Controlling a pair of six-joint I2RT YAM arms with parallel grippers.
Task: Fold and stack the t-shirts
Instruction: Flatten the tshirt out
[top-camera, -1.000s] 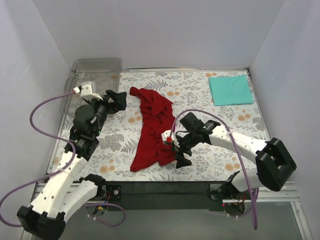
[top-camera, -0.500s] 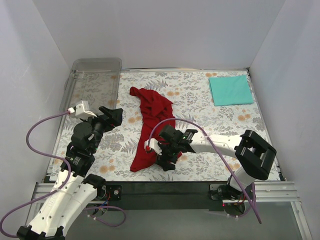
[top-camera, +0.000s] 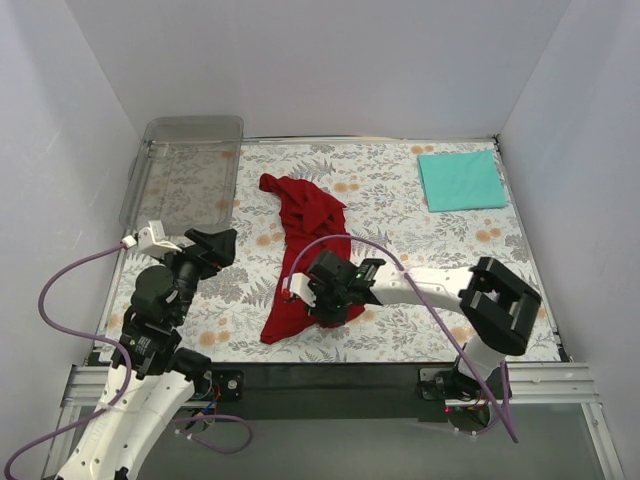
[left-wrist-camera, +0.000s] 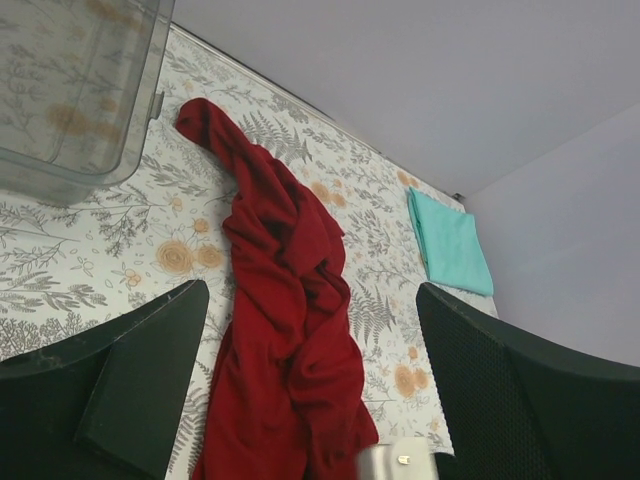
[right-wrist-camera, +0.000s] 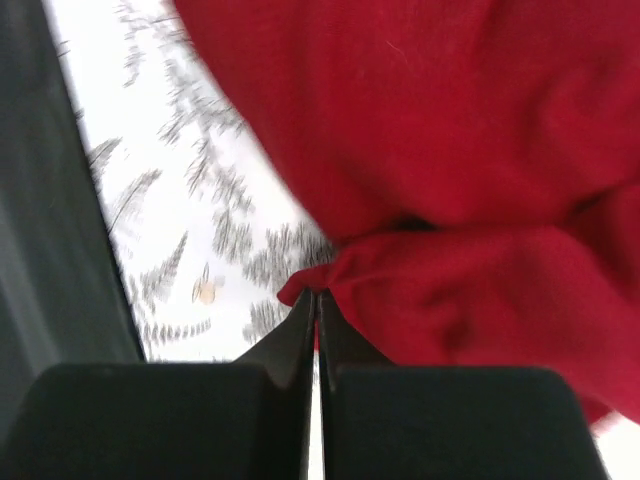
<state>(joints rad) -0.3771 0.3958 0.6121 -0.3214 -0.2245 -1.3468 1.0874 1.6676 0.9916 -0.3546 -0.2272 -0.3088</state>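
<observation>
The floral mat (top-camera: 400, 205) is crossed down its middle by the crumpled dark red t-shirt (top-camera: 305, 250), the folded teal t-shirt (top-camera: 461, 180) is laid at its far right corner, the red garment's near edge is seemingly pinched by the right hand (right-wrist-camera: 317, 300), and the left hand (top-camera: 218, 241) is held spread above the mat.

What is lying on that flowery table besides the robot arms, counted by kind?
T-shirts: 2, a dark red t-shirt and a teal t-shirt
Clear tray: 1
Floral mat: 1
Total: 4
</observation>
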